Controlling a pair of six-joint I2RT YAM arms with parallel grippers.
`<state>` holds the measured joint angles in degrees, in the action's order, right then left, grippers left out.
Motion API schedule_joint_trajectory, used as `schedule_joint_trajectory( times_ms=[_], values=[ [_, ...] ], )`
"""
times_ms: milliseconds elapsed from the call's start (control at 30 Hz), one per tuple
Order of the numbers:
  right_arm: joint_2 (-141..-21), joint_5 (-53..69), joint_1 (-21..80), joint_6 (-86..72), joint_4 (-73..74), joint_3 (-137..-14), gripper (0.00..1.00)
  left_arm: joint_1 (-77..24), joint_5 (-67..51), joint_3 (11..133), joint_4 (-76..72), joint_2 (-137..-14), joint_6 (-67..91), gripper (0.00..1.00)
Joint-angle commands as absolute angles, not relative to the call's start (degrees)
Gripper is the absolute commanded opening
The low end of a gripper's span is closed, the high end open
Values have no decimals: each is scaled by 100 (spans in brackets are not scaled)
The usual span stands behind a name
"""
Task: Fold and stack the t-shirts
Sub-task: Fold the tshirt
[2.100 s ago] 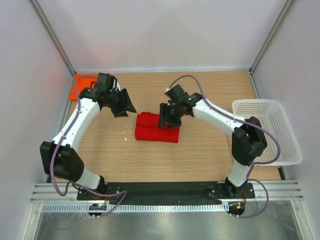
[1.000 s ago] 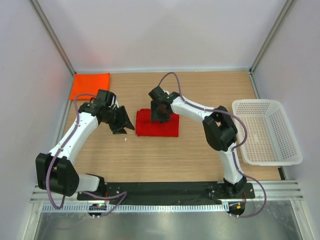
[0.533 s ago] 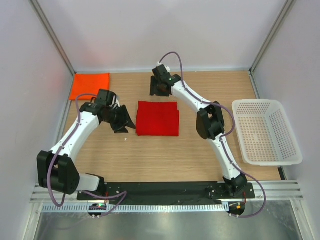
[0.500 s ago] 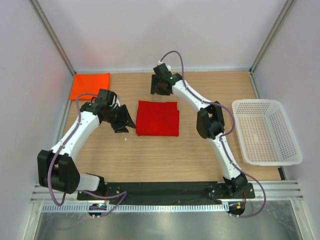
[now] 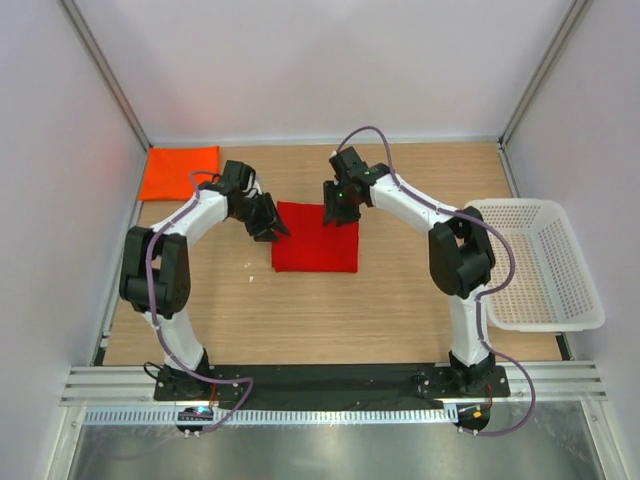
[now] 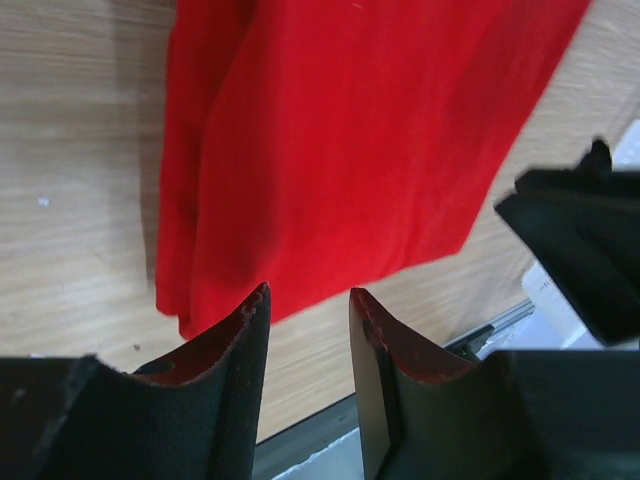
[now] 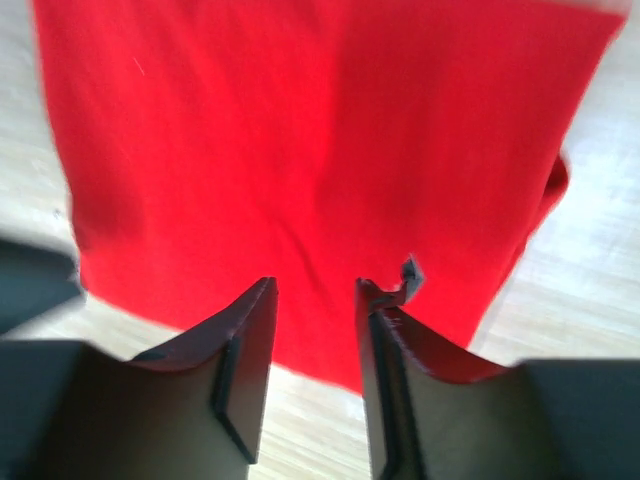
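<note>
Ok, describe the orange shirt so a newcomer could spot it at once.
Start at the wooden table and go to its far left corner. The orange t-shirt lies there folded flat; unlike the red t-shirt mid-table, it is brighter and sits alone.

A middle shirt (image 5: 315, 240) lies folded near the centre of the bench (image 5: 400, 300). The corner shirt (image 5: 180, 172) lies in the far left corner, well apart. The basket (image 5: 535, 265) sits at the right edge. The left hand (image 5: 270, 222) hangs over the middle shirt's left edge and the right hand (image 5: 335, 210) over its far right corner (contact unclear).
</note>
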<state>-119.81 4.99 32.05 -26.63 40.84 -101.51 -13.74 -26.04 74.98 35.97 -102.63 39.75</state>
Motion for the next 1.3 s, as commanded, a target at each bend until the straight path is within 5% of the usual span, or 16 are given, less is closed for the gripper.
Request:
schedule_joint_trajectory(
  times_ms=[0,233,667,900,1267],
  values=[
    [-11384,1027,3050,-2619,3684,-9371,42,-1380,-2733,7664,3497,-10739,3990,38],
    [-10803,1177,2699,-2453,3366,-8297,46,-1424,-2435,7067,3586,-10987,3718,39],
    [-11934,2091,2259,-2048,3085,-9877,71,-1126,-2452,8664,4158,-10493,3287,55],
    [-12989,2119,2118,-1969,3173,-11064,71,-765,-2593,9552,3990,-11495,2849,56],
    [-13262,2408,1942,-1872,3155,-10907,69,-765,-2698,10046,4017,-12445,2927,57]
  ],
)
